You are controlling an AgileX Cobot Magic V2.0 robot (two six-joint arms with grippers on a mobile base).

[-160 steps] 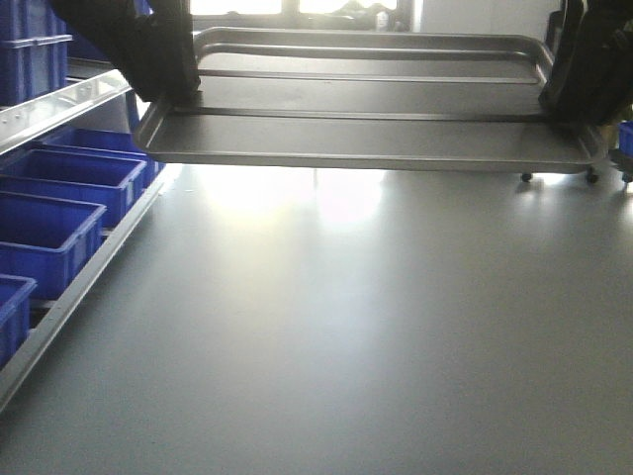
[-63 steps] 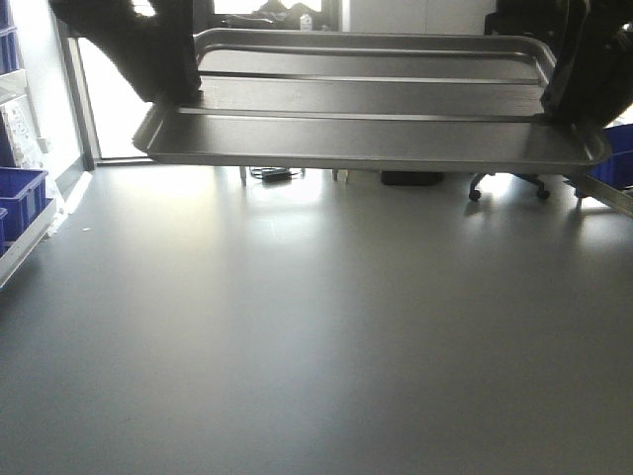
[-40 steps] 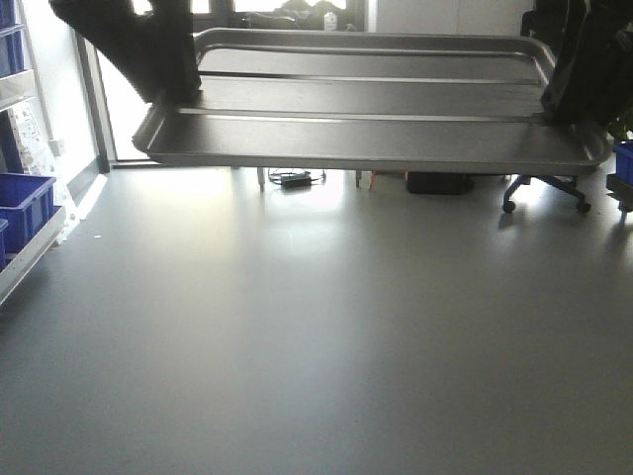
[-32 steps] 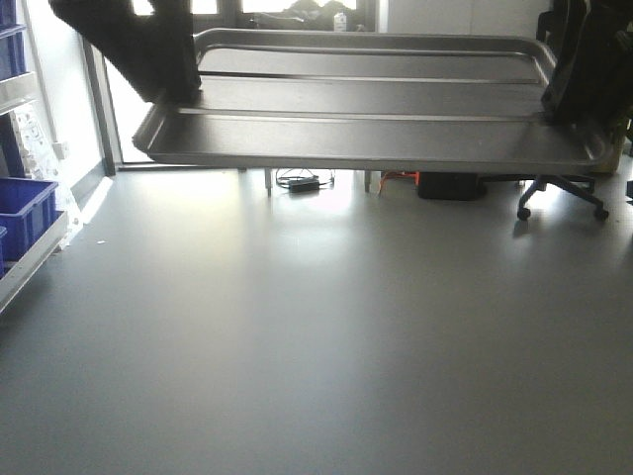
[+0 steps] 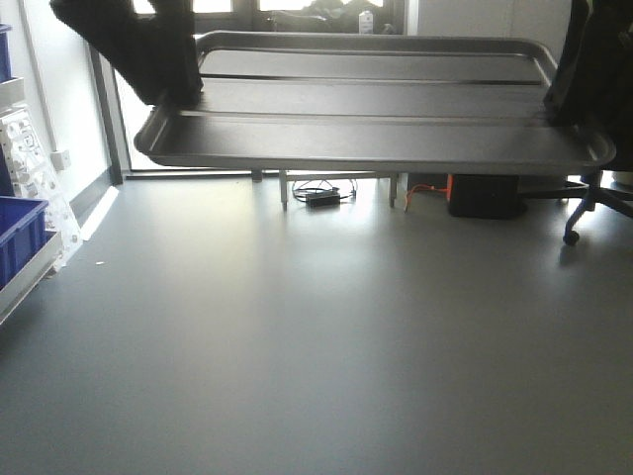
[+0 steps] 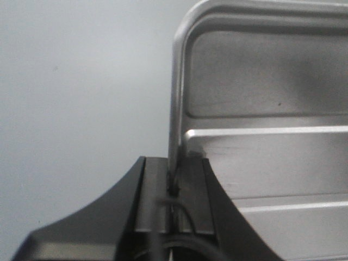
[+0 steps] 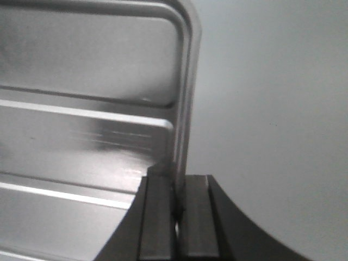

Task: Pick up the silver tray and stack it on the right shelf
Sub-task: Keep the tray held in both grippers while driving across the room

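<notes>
The silver tray [image 5: 376, 119], shiny with a rolled rim and two long ribs, hangs level in the air across the top of the front view. My left gripper [image 5: 183, 97] is shut on its left short rim, and my right gripper [image 5: 559, 111] is shut on its right short rim. In the left wrist view the black jaws of my left gripper [image 6: 174, 187] pinch the tray's rim [image 6: 176, 109]. In the right wrist view the jaws of my right gripper [image 7: 176, 204] pinch the tray's rim [image 7: 187, 103]. The right shelf is out of view.
Grey floor [image 5: 316, 346] lies below the tray. A blue bin [image 5: 15, 233] on a rack stands at the left edge. Table legs, cables and a black box [image 5: 485, 196] sit by the far wall, with an office chair base [image 5: 593, 213] at the right.
The tray stays held the same way in both grippers. The background has spread outward: blue bins leave at the left, and the chair base and cables shift right.
</notes>
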